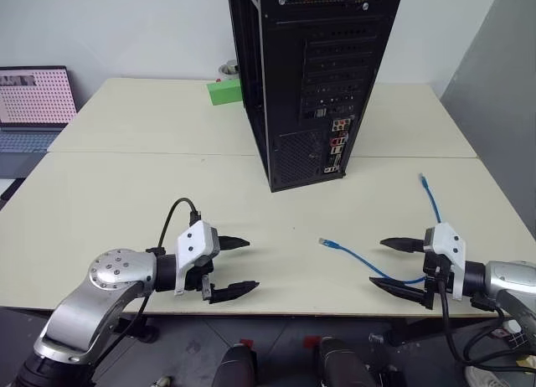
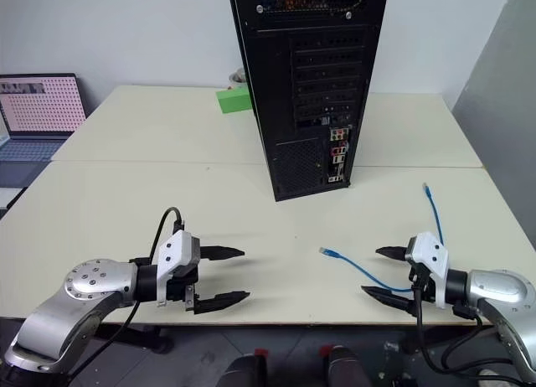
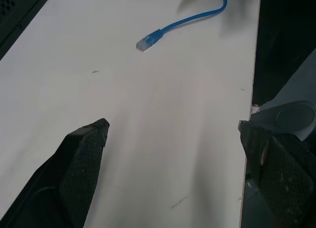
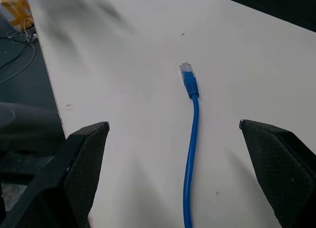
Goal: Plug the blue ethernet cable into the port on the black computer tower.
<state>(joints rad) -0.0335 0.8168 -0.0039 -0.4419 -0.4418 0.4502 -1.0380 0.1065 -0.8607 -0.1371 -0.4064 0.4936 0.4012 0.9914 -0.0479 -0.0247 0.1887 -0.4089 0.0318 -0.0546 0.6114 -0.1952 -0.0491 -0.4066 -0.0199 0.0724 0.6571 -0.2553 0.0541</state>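
both tools, left [image 1: 239,267] and right [image 1: 392,265], hover spread and empty over the surface [image 1: 126,186]. the cable [image 1: 368,265] lies loose by the right tool, apart from the tower [image 1: 306,77].

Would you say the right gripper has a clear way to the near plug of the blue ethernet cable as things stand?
Probably yes. The right gripper is open, and the blue ethernet cable runs between its fingers, with the near plug lying just ahead on bare table. Nothing stands between them.
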